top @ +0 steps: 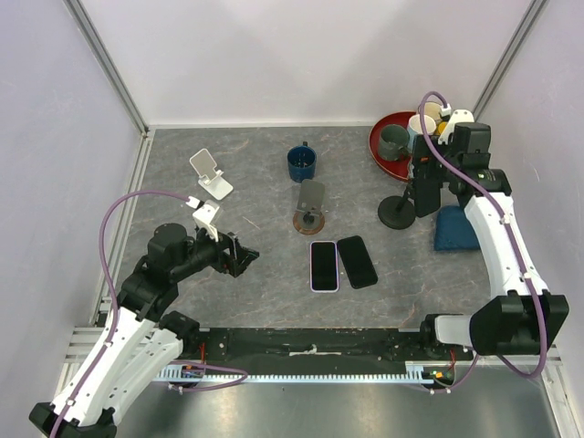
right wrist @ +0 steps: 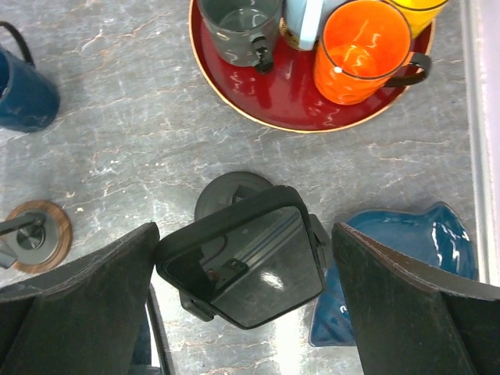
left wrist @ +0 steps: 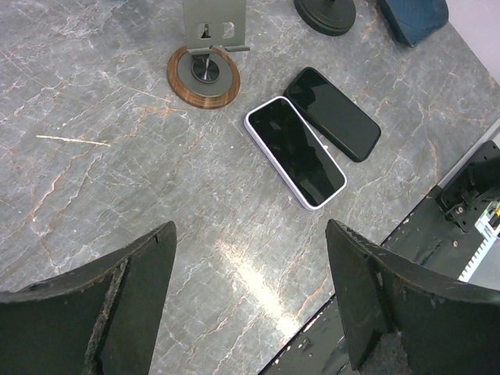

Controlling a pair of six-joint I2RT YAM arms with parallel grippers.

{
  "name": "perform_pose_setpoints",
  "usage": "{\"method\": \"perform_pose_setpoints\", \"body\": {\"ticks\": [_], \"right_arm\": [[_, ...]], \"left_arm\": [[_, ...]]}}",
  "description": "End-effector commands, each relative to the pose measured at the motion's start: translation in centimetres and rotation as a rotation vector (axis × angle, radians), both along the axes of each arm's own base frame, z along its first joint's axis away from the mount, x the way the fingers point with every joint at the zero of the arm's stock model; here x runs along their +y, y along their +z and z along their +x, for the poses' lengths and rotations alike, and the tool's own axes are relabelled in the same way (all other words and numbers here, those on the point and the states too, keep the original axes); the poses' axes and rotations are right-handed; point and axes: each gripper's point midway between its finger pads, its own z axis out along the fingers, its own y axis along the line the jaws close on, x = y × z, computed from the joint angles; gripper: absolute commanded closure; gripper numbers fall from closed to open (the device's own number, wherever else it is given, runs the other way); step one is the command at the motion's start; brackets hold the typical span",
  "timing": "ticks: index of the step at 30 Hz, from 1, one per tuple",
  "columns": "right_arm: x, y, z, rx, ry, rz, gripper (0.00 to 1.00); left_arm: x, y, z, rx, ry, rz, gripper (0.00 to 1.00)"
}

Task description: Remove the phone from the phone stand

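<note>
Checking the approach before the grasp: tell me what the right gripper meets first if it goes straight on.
The phone on its black stand: it sits centred between the open fingers of the right gripper, directly ahead. How near it is, the wrist view does not settle.

Phone (right wrist: pixel 242 266) on stand (right wrist: pixel 225 191) — tray (right wrist: pixel 266 98) behind
</note>
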Motion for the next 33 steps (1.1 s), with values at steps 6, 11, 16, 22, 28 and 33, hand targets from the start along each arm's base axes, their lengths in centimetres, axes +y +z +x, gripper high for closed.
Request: {"method": "perform_pose_setpoints", "body": {"ticks": [6, 11, 16, 22, 28, 33], "right_arm": [[1.3, 0.4, 1.2, -0.041, 0.147, 0.069, 0.02], [1.7, 0.1, 1.2, -0.050, 0.204, 0.053, 0.02], [2.1, -1.1, 1.1, -0.031, 0.219, 0.072, 0.02], [1.7, -1.9, 0.6, -0.027, 0.202, 0.057, 0.02], [2.1, -2.6, 0.5, -0.018, 0.216, 0.066, 0.07], [2.4, -2.3, 0.5, -0.031, 0.228, 0.077, 0.13]], "left_arm": [[-0.2, 0.0, 0.0, -0.037, -0.030, 0.023, 0.16], [-0.3, 0.1, 0.0, -0.038, -0.036, 0.018, 0.16], [-0.3, 0.1, -0.1, -0.041, -0.039, 0.015, 0.16], [-0.4, 0.2, -0.2, -0.044, -0.043, 0.012, 0.16], [-0.4, 0.1, -0.2, -0.044, -0.043, 0.012, 0.16], [-0.4, 0.0, -0.1, -0.039, -0.043, 0.014, 0.16]]}}
